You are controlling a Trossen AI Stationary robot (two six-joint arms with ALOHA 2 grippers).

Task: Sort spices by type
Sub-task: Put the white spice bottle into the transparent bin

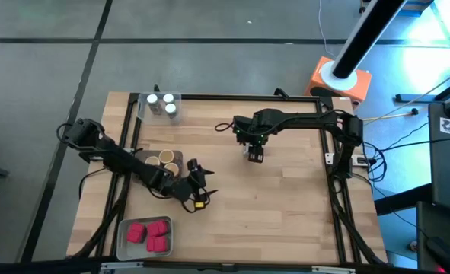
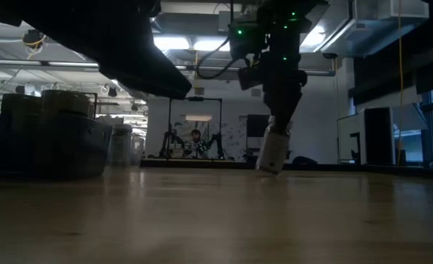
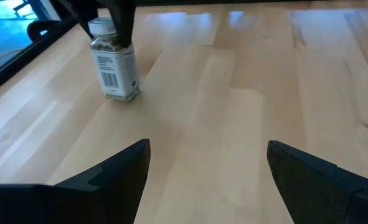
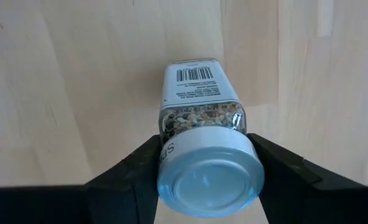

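Observation:
A white-lidded spice jar (image 4: pixel 199 93) with a barcode label sits in my right gripper (image 1: pixel 253 152) over the middle of the table; it also shows in the left wrist view (image 3: pixel 115 68) and the low view (image 2: pixel 273 152). My left gripper (image 1: pixel 198 190) is open, nearer the table's near-left part, touching nothing, with bare wood between its fingers (image 3: pixel 208 174). Three white-lidded jars (image 1: pixel 162 105) stand in a clear tray at the far left. Tan-lidded jars (image 1: pixel 161 159) stand in a tray by the left arm. Three red boxes (image 1: pixel 148 232) lie in a near-left tray. My right gripper holds the jar by its white lid (image 4: pixel 208 177), pinched between the two fingers (image 4: pixel 140 171), one on each side. The fingers come from above, pointing down. The jar hangs tilted below them, its base (image 2: pixel 269 169) at or just over the table; I cannot tell which.
A black frame rail (image 1: pixel 232 97) runs around the tabletop. The clear tray's rim (image 1: pixel 142 106) is at the far-left corner, the grey tray's rim (image 1: pixel 122 236) at the near-left edge. Bare wood (image 1: pixel 285 213) lies in the middle and right of the table.

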